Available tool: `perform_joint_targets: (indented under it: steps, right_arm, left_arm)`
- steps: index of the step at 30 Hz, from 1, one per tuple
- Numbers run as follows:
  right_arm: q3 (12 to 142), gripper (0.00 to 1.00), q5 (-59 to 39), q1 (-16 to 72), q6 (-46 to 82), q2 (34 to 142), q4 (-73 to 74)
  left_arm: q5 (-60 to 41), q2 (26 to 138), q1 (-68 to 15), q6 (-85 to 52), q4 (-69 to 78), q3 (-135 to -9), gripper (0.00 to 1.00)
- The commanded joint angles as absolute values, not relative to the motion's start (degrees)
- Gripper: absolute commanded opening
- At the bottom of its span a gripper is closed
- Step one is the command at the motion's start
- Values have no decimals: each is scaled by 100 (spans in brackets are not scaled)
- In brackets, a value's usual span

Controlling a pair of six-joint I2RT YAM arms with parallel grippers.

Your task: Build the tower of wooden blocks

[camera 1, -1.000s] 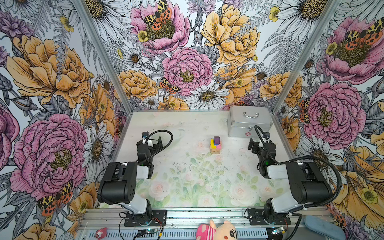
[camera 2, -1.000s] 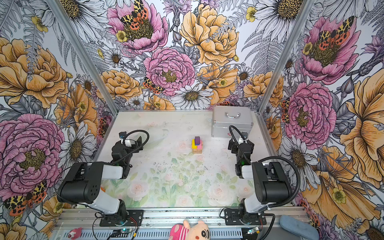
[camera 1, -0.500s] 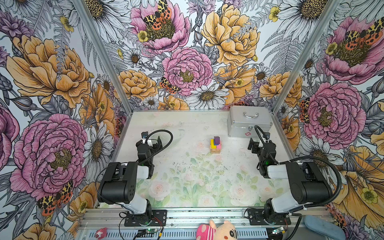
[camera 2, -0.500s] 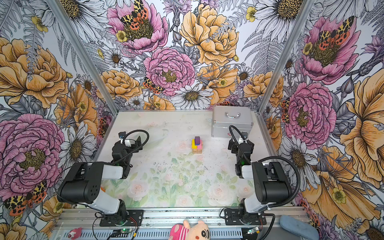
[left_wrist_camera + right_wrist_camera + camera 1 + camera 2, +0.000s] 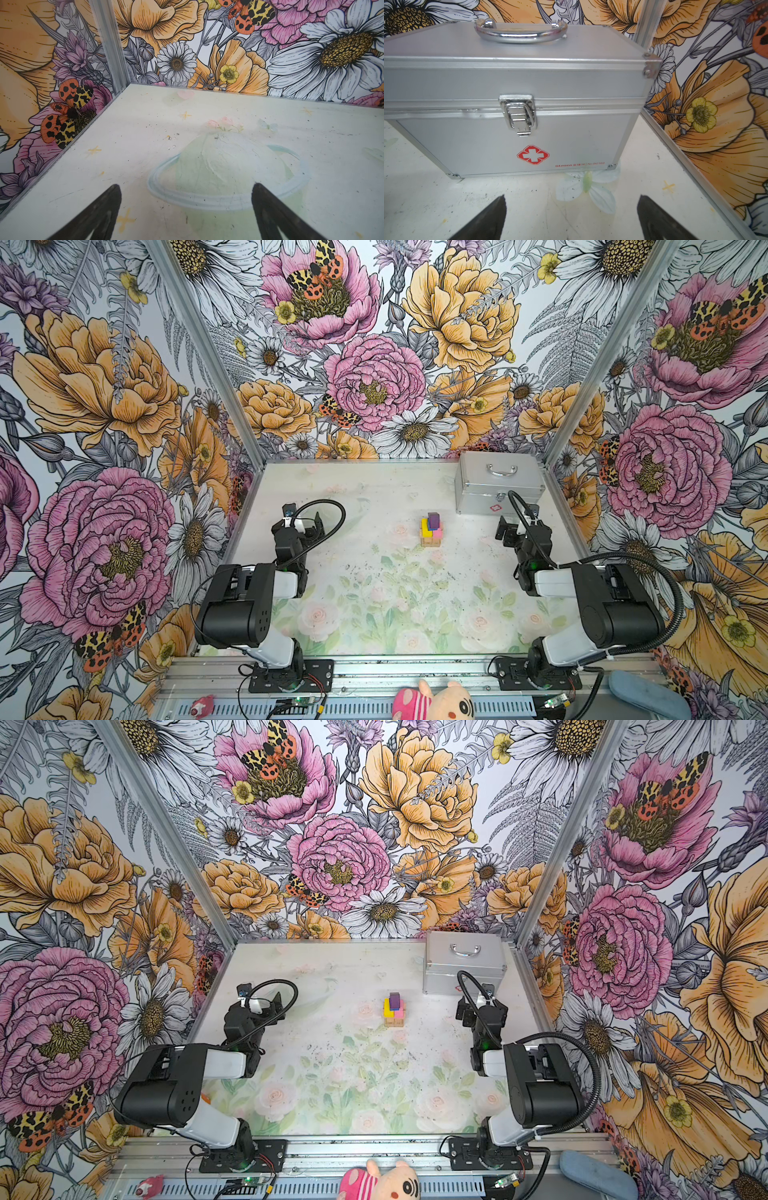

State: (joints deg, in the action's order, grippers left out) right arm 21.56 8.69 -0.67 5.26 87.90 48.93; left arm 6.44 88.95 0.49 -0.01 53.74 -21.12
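Table (image 5: 374, 497): the floral work surface shows no loose wood blocks in either top view. Silver case (image 5: 498, 485): stands closed and latched in the far right corner, and in the right wrist view it sits directly ahead of the right gripper (image 5: 571, 197) without touching it. Both arms are folded back at their own sides of the table, well apart from the work. Checked against the pictures of the preceding second, nothing has shifted: arms, case and stack all hold the same positions (no motion blur in any view). The tower (image 5: 431, 529) stands alone near the middle of the table, slightly right of centre, between the two arms and nearer the case than the left arm. It is upright, with a plain tan layer (image 5: 430, 542) at the base, a yellow block (image 5: 424, 527) and a pink block (image 5: 439, 534) above it, and a purple block (image 5: 433, 520) on top. It appears the same in both top views (image 5: 394, 1009). The left gripper (image 5: 185, 187) has its fingers (image 5: 104, 209) spread wide over bare table, with nothing between them. The right gripper's fingers (image 5: 654, 220) are likewise spread wide and empty. Assessment: with nothing in motion, no block in hand and none visible to fetch, the build appears finished or paused at its end. The lower layers are too small to count.
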Motion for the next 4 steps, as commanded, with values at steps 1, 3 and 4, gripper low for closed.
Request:
perform_joint_targets:
  steps: [1,3,4]
  right_arm:
    - [2279,100,765,-40,454,8818,4910]
    - [2263,100,764,-44,455,8808,4930]
    - [2259,100,762,-44,451,8804,4936]
  left_arm:
    - [720,8886,9,9,5399,-2153,99]
    - [720,8886,15,7,5397,-2153,99]
    - [722,8881,9,9,5400,-2156,99]
